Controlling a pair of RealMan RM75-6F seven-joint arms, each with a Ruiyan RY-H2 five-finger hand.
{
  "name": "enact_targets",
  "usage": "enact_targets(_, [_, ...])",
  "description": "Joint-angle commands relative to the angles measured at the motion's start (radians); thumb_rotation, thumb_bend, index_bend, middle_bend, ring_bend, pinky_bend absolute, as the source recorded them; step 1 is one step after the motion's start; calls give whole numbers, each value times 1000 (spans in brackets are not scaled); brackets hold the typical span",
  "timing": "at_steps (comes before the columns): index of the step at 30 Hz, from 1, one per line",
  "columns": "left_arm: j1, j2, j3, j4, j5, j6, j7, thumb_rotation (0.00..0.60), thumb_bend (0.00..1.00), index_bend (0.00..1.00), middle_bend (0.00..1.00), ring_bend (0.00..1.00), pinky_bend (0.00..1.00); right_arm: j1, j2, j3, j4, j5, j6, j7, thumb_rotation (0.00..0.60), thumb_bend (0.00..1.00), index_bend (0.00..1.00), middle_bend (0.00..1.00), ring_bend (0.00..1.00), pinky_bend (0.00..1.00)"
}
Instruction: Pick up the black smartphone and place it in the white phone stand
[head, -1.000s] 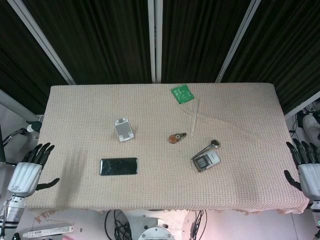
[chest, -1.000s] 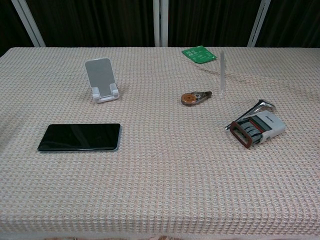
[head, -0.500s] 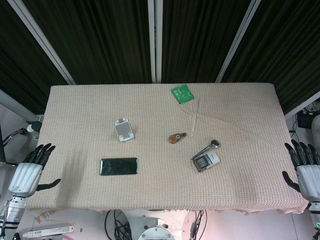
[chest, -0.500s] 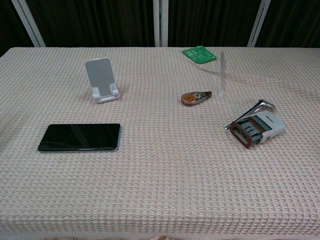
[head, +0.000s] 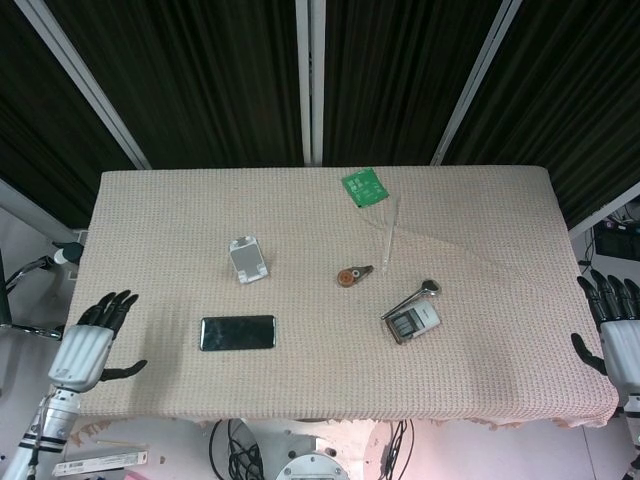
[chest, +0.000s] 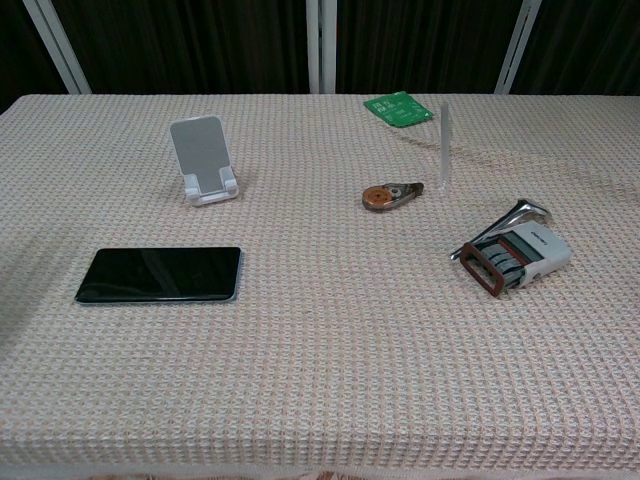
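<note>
A: Hands?
B: Left hand (head: 88, 348) has fingers spread, holds nothing, palm-down over the table's (head: 150, 215) left edge. Right hand (head: 618, 340) is also splayed and holding nothing, off the right edge.
A: Count?
B: One black smartphone (head: 238, 332), flat, screen up, near the front-left. One white phone stand (head: 247, 259), upright, behind it, apart. One each: correction tape (head: 352, 275), green card (head: 364, 186), date stamp (head: 413, 321).

place: robot lab or test cell | evidence: cloth-covered desk (head: 480, 210) before black ribbed curtains (head: 220, 80) with metal frame bars (head: 309, 80) | cables (head: 232, 440) on floor beneath
</note>
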Motion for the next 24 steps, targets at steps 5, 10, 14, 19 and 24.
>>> enact_targets(5, [-75, -80, -27, -101, -9, -100, 144, 479, 100, 64, 45, 39, 192, 8, 1, 3, 0, -1, -2, 5, 600, 245, 0, 0, 0, 0])
enact_targets(10, [-113, -149, -46, -138, -62, -161, 224, 484, 100, 73, 55, 39, 191, 5, 7, 3, 5, -4, 8, 14, 600, 244, 0, 0, 0, 0])
enact_targets(14, [-150, -205, -74, -142, -123, -205, 286, 486, 104, 73, 56, 39, 191, -2, 21, 5, 3, -7, 28, 26, 600, 244, 0, 0, 0, 0])
enact_targets(19, [-184, -243, -94, -138, -201, -246, 339, 487, 112, 73, 56, 39, 191, -13, 36, 7, 3, -2, 45, 39, 600, 244, 0, 0, 0, 0])
enact_targets(24, [-209, -273, -98, -116, -273, -275, 376, 491, 115, 89, 56, 39, 191, -18, 42, 5, 4, -2, 51, 46, 600, 244, 0, 0, 0, 0])
